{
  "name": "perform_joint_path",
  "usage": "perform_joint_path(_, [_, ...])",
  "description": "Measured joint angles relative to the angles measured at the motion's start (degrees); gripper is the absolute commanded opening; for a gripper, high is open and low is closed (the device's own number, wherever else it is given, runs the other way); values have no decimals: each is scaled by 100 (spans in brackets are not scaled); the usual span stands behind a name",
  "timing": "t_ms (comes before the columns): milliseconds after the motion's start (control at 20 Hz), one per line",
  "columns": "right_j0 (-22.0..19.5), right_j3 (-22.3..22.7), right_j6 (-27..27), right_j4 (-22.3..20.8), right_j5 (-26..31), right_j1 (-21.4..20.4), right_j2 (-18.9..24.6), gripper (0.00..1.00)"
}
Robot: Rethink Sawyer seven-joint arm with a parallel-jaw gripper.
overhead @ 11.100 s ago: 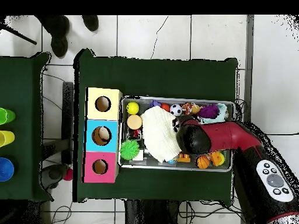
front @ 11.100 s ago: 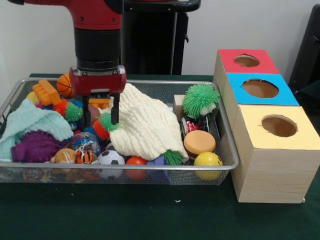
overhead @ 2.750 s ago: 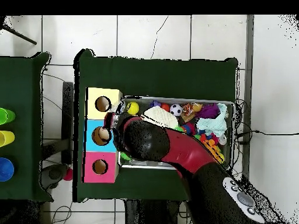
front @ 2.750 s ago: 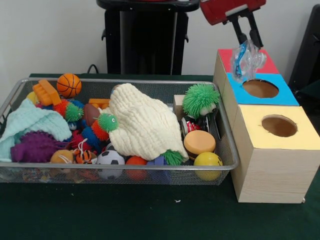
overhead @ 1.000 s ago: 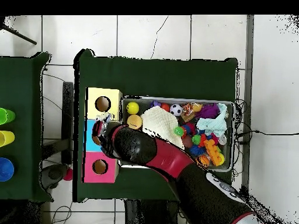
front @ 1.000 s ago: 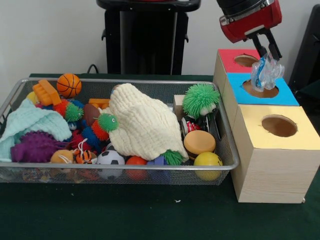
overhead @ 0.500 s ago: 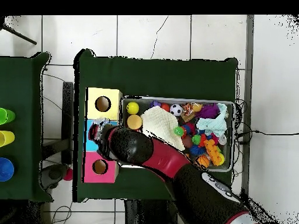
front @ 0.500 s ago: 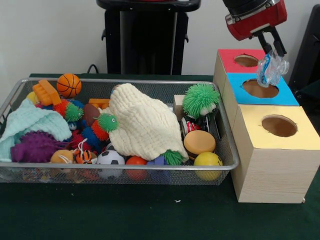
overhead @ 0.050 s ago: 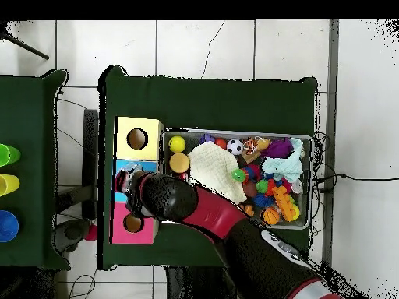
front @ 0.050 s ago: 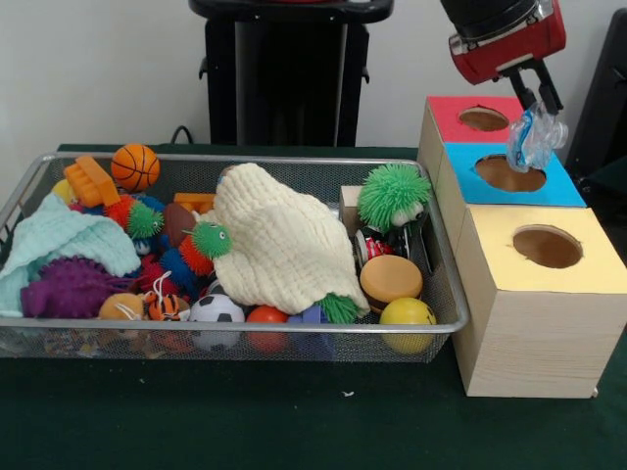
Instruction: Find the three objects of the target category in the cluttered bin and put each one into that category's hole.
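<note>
My gripper (front @ 0.050 s ago: 539, 106) hangs above the far right edge of the blue box (front @ 0.050 s ago: 562, 192), shut on a crinkled clear plastic piece with blue marks (front @ 0.050 s ago: 534, 139). The piece dangles just over the blue box's hole (front @ 0.050 s ago: 510, 173). From overhead the arm (overhead @ 0.050 s ago: 167, 196) covers the blue box, and a bit of the clear piece (overhead @ 0.050 s ago: 128, 173) shows at its left. Behind stands the red box with its hole (front @ 0.050 s ago: 483, 118), in front the yellow box with its hole (front @ 0.050 s ago: 547, 246). The wire bin (front @ 0.050 s ago: 446, 262) holds the clutter.
In the bin lie a cream knitted cloth (front @ 0.050 s ago: 284, 245), a green spiky ball (front @ 0.050 s ago: 393, 195), a mint cloth (front @ 0.050 s ago: 59, 241), a purple spiky toy (front @ 0.050 s ago: 69, 287), a small basketball (front @ 0.050 s ago: 135, 166), a soccer ball (front @ 0.050 s ago: 217, 309) and a yellow ball (front @ 0.050 s ago: 408, 313).
Since 11 s ago the gripper left the bin carrying the clear plastic piece and went to the boxes. Over the last second it sank slightly and drifted right above the blue box.
</note>
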Motion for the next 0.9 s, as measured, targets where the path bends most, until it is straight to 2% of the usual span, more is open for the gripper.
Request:
perform_joint_path(750, [179,0,0,2,4,194,-461,0])
perform_joint_path(800, [215,1,0,1,8,194,-513,100])
perform_joint_path(900, [236,0,0,2,5,194,-532,100])
